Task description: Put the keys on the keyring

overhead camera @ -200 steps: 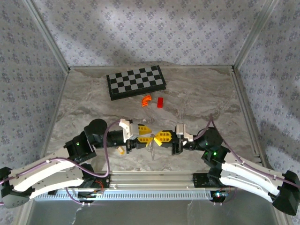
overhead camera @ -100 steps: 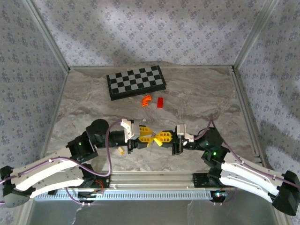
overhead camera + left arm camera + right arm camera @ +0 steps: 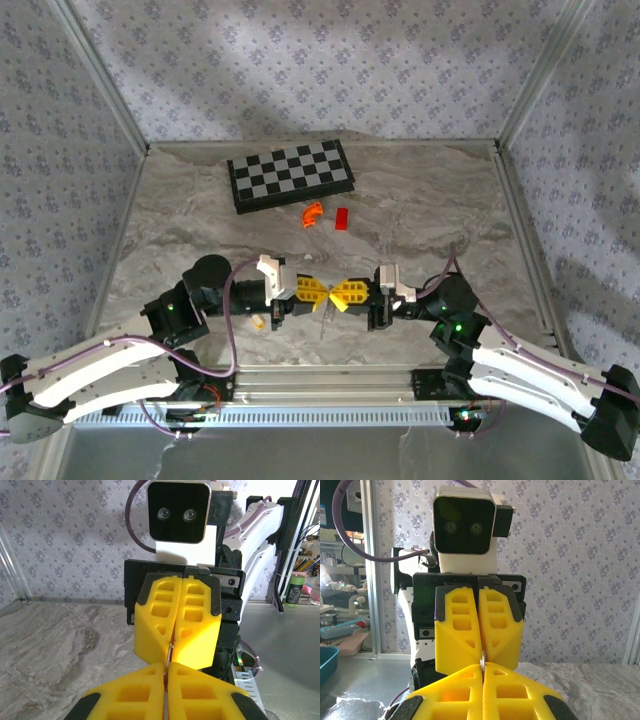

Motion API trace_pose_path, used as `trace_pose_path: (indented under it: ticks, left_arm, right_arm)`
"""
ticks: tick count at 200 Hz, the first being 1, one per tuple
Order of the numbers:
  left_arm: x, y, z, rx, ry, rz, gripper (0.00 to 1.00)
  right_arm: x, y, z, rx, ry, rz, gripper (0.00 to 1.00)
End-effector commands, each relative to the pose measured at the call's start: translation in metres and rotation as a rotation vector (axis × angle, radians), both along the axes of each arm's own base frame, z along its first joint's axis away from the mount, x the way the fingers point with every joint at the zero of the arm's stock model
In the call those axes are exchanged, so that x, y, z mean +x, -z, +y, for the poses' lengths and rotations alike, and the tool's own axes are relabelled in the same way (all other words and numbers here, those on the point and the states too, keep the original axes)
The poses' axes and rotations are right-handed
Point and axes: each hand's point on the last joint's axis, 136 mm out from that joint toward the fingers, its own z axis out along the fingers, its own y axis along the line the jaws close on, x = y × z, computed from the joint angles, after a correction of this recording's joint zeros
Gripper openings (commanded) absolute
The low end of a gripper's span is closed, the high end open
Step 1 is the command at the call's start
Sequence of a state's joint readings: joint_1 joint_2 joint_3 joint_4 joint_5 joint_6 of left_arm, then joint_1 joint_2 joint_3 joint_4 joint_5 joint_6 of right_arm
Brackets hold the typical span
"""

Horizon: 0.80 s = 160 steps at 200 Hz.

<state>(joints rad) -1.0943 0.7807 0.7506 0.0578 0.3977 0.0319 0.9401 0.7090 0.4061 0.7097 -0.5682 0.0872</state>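
- Meeting tip to tip high over the near part of the desk, the left gripper and the right gripper face each other with their yellow fingers in one line.
- The left jaws are pressed together. The right wrist view shows a small silvery sliver in their seam.
- The right jaws are likewise closed flat. The left wrist view shows a thin metal edge caught between them, probably the ring of the keyring, though it is too slim to be sure.
- From above, a faint pale strand hangs just below the spot where the two grippers meet.
- A key with a yellow-orange head lies on the desk just beside the left gripper, apart from both jaws.
- Further back lie a checkerboard and, just in front of it, an orange curved piece with a red block beside it.
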Motion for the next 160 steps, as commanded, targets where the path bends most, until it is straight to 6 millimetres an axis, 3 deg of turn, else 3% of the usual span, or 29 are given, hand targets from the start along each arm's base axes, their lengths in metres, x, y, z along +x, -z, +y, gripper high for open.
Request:
trace_pose_path:
  ticks: [1,21,62,99,160]
  left_arm:
    - [-0.008,-0.016,-0.001,-0.052,0.042,-0.018,0.06]
    - [-0.008,-0.017,-0.001,-0.053,0.044,-0.02,0.0]
    - [-0.004,-0.015,-0.001,-0.04,0.021,-0.028,0.0]
    - [0.004,-0.01,0.004,-0.014,-0.038,-0.041,0.0]
    - [0.017,-0.001,0.017,0.004,-0.142,-0.042,0.0]
  right_arm:
    - [-0.005,-0.011,-0.003,0.042,-0.018,-0.026,0.0]
    - [-0.004,-0.01,-0.002,0.04,-0.018,-0.025,0.0]
    - [-0.002,-0.008,-0.002,0.014,-0.008,-0.018,0.0]
    - [0.006,-0.006,-0.007,-0.044,0.039,0.023,0.37]
    - [0.037,0.002,-0.017,-0.171,0.178,0.165,0.67]
